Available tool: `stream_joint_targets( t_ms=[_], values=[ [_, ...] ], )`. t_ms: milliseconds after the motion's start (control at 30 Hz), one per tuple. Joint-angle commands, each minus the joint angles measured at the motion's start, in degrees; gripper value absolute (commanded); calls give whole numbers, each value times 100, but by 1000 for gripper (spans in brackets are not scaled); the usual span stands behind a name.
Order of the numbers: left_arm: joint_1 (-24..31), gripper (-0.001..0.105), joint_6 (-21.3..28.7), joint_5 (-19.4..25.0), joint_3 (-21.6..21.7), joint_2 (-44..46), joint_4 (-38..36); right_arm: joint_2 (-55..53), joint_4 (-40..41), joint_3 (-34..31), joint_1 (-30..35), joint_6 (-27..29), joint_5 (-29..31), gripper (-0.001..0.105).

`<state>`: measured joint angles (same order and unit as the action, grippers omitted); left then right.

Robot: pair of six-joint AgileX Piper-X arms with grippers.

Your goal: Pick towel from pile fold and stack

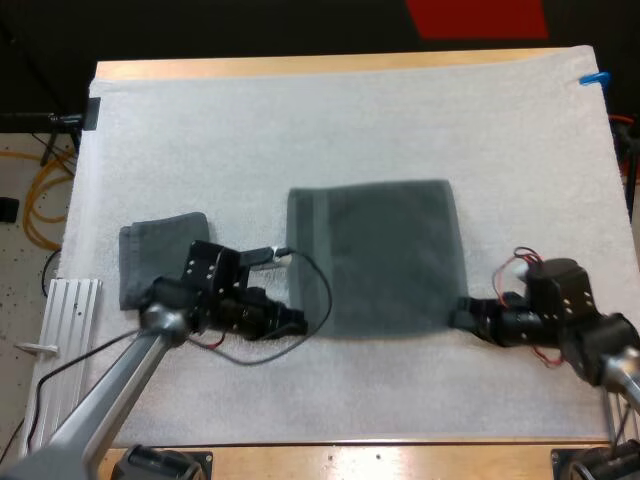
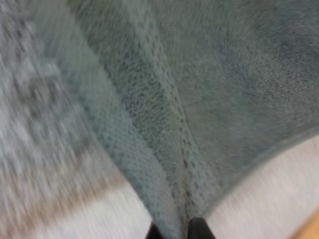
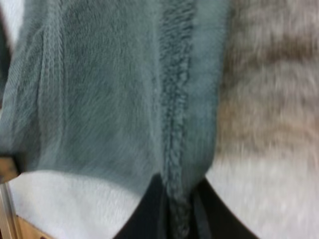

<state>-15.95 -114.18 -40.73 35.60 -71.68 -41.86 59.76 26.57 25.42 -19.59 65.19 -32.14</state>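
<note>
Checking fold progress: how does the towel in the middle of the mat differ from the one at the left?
The middle towel is spread out and larger; the left towel is a smaller folded bundle. The left tool and right tool pinch the middle towel's near corners; neither holds the left towel. Both are dark grey-green, on the white mat.

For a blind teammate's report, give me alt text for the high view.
A dark grey-green towel is spread out over the white mat, its near edge lifted, both arms' jaws shut on its near corners. A smaller folded towel sits to its left.
</note>
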Motion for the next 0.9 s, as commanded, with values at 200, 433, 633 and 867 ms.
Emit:
stream_joint_targets(
  t_ms=[200,433,633,867],
  values=[
    [-32,0,139,118,-110,645,-436,-991,774,-6,-5,-129,12,0],
    [300,0,-774,422,-108,186,1112,-318,34,-6,11,-481,510,0],
    [593,0,-1502,285,-108,-631,2781,821,-1676,-6,11,-1188,667,0],
    [599,0,-2143,60,-94,-1546,4194,1758,-3039,109,11,-1577,1471,0]
  ],
)
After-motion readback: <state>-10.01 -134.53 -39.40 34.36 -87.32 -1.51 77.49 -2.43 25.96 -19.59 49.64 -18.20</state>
